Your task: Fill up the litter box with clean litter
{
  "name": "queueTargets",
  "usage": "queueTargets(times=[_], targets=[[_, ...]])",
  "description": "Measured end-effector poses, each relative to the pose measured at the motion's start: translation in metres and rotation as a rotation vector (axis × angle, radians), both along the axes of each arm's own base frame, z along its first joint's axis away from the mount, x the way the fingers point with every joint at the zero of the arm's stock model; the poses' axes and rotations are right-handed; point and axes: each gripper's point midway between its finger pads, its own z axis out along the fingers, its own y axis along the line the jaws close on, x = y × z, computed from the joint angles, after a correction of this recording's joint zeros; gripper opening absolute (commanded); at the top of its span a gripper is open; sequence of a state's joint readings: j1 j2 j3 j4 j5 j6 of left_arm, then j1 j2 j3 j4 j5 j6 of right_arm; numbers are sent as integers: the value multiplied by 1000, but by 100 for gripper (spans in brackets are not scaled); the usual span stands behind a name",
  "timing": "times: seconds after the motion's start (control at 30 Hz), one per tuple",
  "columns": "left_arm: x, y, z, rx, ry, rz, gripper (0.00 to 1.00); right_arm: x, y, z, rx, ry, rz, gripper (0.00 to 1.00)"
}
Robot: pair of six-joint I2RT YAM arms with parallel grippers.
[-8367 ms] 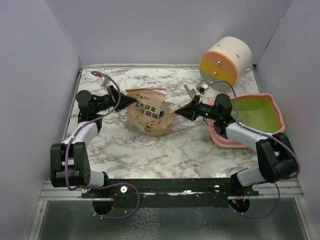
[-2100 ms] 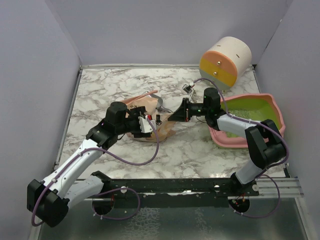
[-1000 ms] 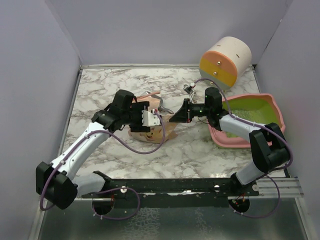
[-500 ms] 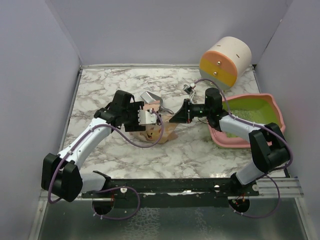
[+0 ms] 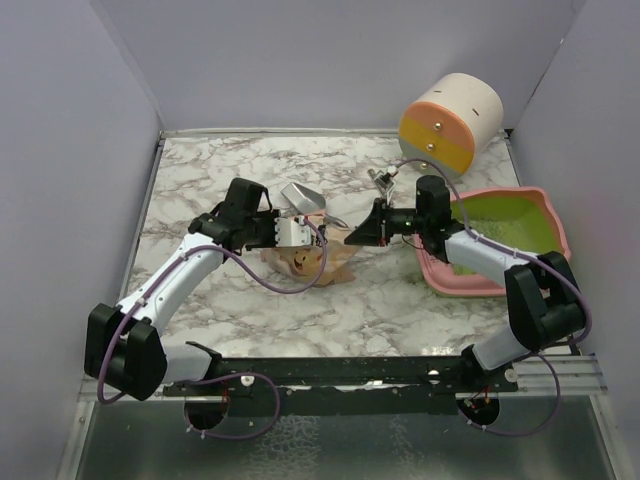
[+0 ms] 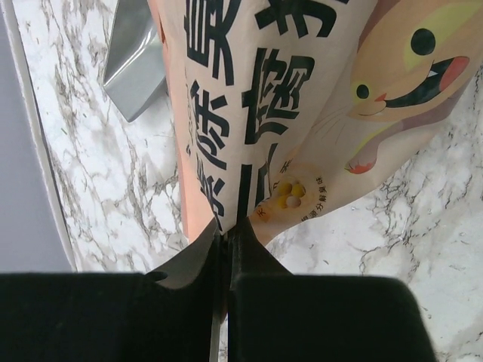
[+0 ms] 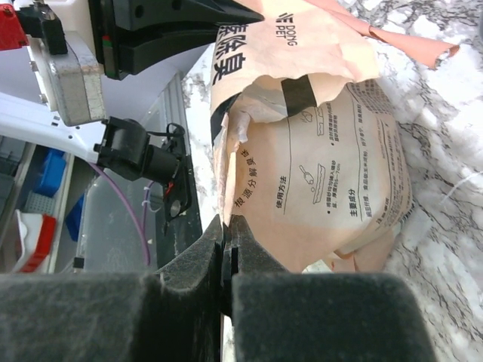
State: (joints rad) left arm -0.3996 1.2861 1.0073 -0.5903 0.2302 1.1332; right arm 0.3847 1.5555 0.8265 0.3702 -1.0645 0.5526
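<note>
The tan paper bag with a cartoon face lies tilted on the marble table between both arms. My left gripper is shut on one edge of the bag, seen close in the left wrist view below the bag. My right gripper is shut on the opposite edge, as the right wrist view shows with the bag. The pink litter box with a lime-green inside sits at the right. No loose litter granules show.
A silver metal scoop lies on the table just behind the bag, and also shows in the left wrist view. A round cream drum with orange, yellow and grey bands stands at the back right. Grey walls enclose the table.
My left arm came down, turned and shut on the bag. Both grippers have shifted the bag slightly right and lower, uncovering the scoop behind it.
</note>
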Motion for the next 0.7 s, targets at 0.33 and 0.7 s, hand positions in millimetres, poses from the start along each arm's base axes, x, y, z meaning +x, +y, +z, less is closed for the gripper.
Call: queueTargets(times=[0.33,0.7], targets=[[-5,3,4,-9,-28,41,0,22,-16,3,-172,-116,-81,34],[-9,4,5,-46,-1,114,0,-14,7,52,-263,-557,-53,42]])
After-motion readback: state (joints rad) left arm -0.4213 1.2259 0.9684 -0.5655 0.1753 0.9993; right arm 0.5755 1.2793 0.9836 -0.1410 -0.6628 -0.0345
